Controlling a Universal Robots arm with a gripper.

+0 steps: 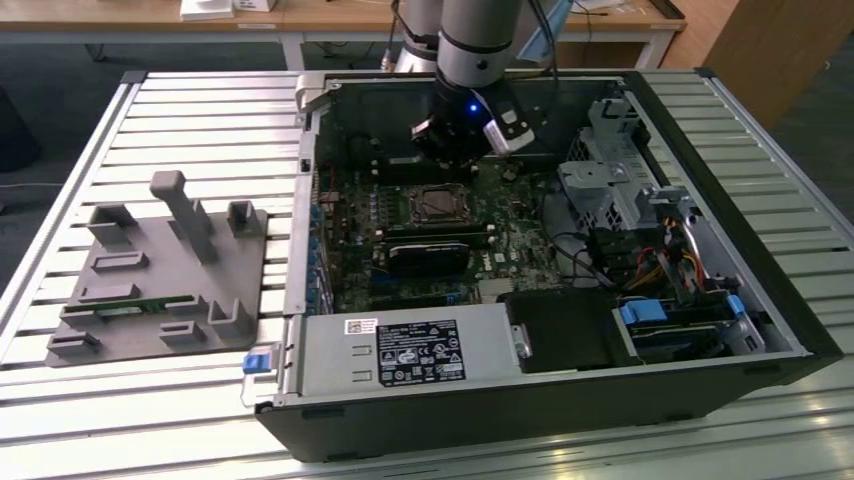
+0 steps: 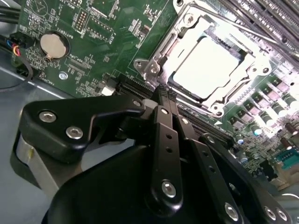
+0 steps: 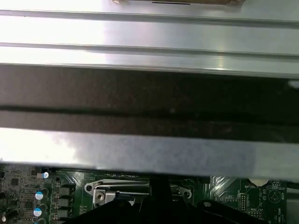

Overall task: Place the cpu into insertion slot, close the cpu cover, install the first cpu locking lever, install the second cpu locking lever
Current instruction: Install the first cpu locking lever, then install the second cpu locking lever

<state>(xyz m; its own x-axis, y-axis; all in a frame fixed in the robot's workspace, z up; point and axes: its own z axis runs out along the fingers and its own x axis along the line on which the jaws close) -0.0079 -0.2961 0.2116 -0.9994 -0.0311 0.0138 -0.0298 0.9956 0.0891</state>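
The exterior view looks down from high up at the open black computer case (image 1: 561, 250) on the slatted metal table (image 1: 160, 110). Both wrist views sit very close above the green circuit board (image 2: 107, 51) (image 3: 224, 184) inside it.

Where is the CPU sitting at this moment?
The flat silver-grey square cpu lies in the insertion slot, framed by the silvery metal cpu cover, just beyond the black fingers in the second wrist view.

Silver-grey cpu (image 2: 208, 65) — green circuit board (image 2: 112, 42), black claw (image 2: 164, 95)
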